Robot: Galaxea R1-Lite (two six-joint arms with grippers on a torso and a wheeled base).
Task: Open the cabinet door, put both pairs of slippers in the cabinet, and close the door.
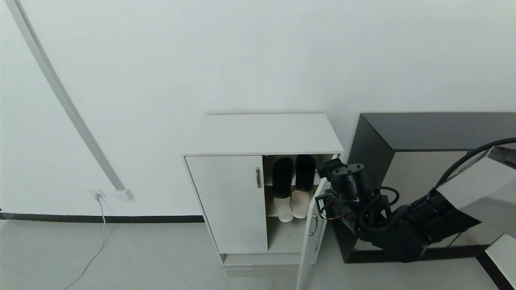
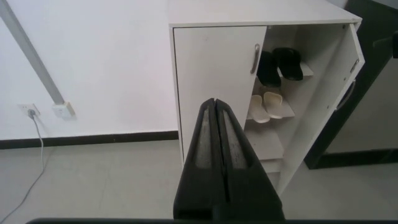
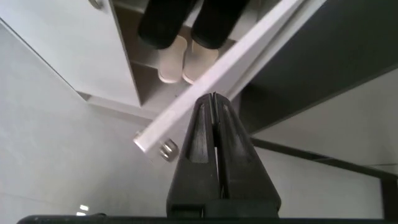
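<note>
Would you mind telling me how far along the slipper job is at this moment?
Done: the right cabinet door is open, with the black slippers on the upper shelf and the white slippers below. In hand: the right gripper, shut, sits by the door's edge. Remaining: closing the door.

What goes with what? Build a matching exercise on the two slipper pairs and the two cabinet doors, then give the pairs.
1. pair of black slip-on slippers
2. pair of cream slip-on slippers
3. left white flat-panel cabinet door
4. right white flat-panel cabinet door

A. swung open
B. upper shelf
C. shut
D. second shelf down

Pairs: 1-B; 2-D; 3-C; 4-A
</note>
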